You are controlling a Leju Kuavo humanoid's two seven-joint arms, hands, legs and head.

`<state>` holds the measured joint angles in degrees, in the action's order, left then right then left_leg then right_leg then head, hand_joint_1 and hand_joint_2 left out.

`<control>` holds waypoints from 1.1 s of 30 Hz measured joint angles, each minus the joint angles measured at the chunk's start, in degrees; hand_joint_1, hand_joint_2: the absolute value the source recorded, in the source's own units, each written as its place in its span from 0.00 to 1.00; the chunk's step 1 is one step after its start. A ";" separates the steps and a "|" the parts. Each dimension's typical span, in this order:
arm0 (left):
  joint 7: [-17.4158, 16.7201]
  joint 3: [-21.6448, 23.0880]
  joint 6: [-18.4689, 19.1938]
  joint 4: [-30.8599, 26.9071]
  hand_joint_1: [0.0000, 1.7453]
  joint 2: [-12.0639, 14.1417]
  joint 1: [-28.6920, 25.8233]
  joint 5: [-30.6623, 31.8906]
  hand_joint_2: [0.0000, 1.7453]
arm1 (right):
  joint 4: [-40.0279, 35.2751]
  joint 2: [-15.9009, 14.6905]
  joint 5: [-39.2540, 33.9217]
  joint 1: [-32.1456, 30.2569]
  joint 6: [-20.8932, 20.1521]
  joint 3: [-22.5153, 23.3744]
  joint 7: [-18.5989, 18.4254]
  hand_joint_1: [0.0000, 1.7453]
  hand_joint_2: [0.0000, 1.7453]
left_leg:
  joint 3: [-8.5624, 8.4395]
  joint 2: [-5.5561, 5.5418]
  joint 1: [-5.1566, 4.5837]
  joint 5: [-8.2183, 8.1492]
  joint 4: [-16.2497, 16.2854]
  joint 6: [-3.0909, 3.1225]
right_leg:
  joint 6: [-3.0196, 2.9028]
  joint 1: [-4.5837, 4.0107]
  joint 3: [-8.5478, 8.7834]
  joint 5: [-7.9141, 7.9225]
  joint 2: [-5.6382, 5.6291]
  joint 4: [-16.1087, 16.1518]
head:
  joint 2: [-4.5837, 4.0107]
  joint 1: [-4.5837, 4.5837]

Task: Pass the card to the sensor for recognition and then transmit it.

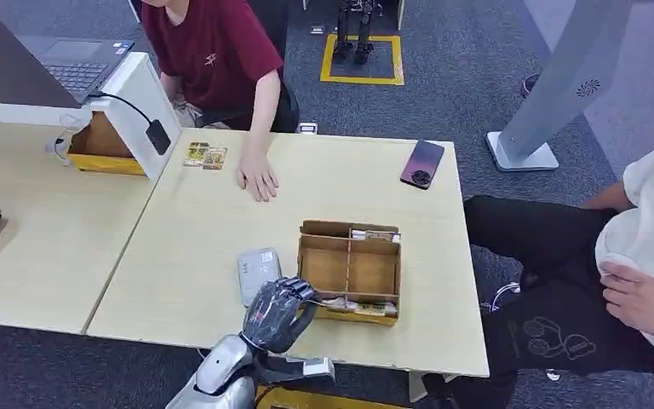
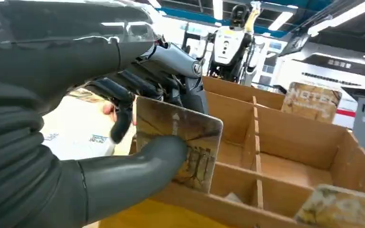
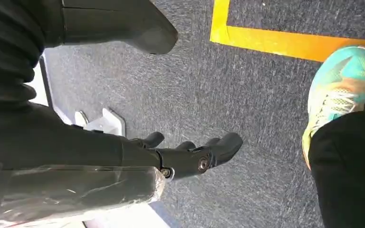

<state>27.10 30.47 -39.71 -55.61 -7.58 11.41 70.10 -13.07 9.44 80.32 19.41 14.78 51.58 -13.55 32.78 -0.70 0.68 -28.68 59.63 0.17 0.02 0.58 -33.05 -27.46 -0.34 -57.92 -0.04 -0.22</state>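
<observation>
Your left robot hand pinches a card upright just above the divided cardboard box on the bench, ready for the white sensor beside it, while your right robot hand hangs empty, fingers loosely apart.

Worn brownish card, upright, pinched over cardboard box's near edge

You are getting even, bright overhead light; ceiling strips are glaring, and the near card is perhaps blurring.

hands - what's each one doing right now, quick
Left hand: pinching a card at the divided box.
Right hand: open, holding nothing, above the carpet.
</observation>
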 joint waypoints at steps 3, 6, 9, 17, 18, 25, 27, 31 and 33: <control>0.02 0.55 -0.04 0.79 1.00 0.00 0.44 -1.76 1.00 | 0.00 0.00 0.00 0.03 0.00 0.00 -0.28 0.00 1.00 | 0.00 0.00 0.00 0.00 0.00 0.00 | 0.00 0.00 0.00 0.00 0.00 0.00 | 0.00 0.00; 0.02 1.47 -0.07 1.20 1.00 0.02 0.88 -4.90 1.00 | 0.00 0.00 -0.07 0.03 0.04 0.00 -0.24 0.00 1.00 | 0.00 0.00 0.00 0.00 0.00 0.00 | 0.00 0.00 0.00 0.00 0.00 0.00 | 0.00 0.00; -0.07 2.34 0.13 1.23 1.00 0.11 1.08 -6.82 1.00 | 0.00 0.00 -0.13 0.04 0.09 0.00 -0.02 0.00 1.00 | 0.00 0.00 0.00 0.00 0.00 0.00 | 0.00 0.00 0.00 0.00 0.00 0.00 | 0.00 0.00; -0.72 4.17 2.27 -1.26 1.00 0.46 2.47 -12.60 1.00 | 0.00 0.00 -0.22 0.04 0.22 0.00 -0.04 0.00 1.00 | 0.00 -0.01 0.00 0.00 0.01 0.00 | 0.00 0.00 0.00 0.00 0.00 0.00 | 0.00 0.00; -0.72 4.26 2.90 -2.16 1.00 0.46 2.69 -13.76 1.00 | 0.00 0.00 -0.39 0.04 0.24 0.00 -0.04 0.00 1.00 | 0.00 0.00 0.00 0.00 0.01 0.00 | 0.00 0.00 0.00 0.00 0.00 0.00 | 0.00 0.00; -3.76 4.61 7.80 -13.37 1.00 0.85 6.21 -17.92 1.00 | 0.00 0.00 -0.61 0.02 0.74 0.00 -0.31 0.00 1.00 | -0.01 0.00 0.00 0.01 0.01 -0.01 | 0.00 0.00 0.00 0.01 0.00 -0.01 | 0.00 0.00; -4.52 4.61 8.28 -14.98 1.00 0.98 7.05 -17.97 1.00 | 0.00 0.00 -0.61 0.02 0.74 0.00 -0.31 0.00 1.00 | -0.01 0.00 0.00 0.01 0.01 -0.01 | 0.00 0.00 0.00 0.01 0.00 -0.01 | 0.00 0.00; -7.57 4.61 9.84 -17.42 1.00 1.29 9.95 -17.03 1.00 | 0.00 0.00 -0.50 0.04 0.70 0.00 -0.26 0.00 1.00 | -0.01 -0.01 0.00 0.01 0.01 -0.01 | 0.00 0.00 0.00 0.01 0.00 -0.02 | 0.00 0.00; -9.16 4.57 9.42 -17.33 1.00 1.38 11.32 -15.91 1.00 | 0.00 0.02 -0.04 0.05 0.59 -0.04 -0.37 0.00 1.00 | 0.00 0.00 0.00 0.01 0.01 -0.01 | 0.00 0.00 0.00 0.01 0.00 -0.02 | 0.00 0.00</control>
<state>17.94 35.04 -30.30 -72.94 -6.21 22.73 54.19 -13.07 9.46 80.28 19.46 15.37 51.54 -13.92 32.78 -0.70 0.69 -28.67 59.64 0.16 0.02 0.58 -33.06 -27.45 -0.34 -57.94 -0.04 -0.22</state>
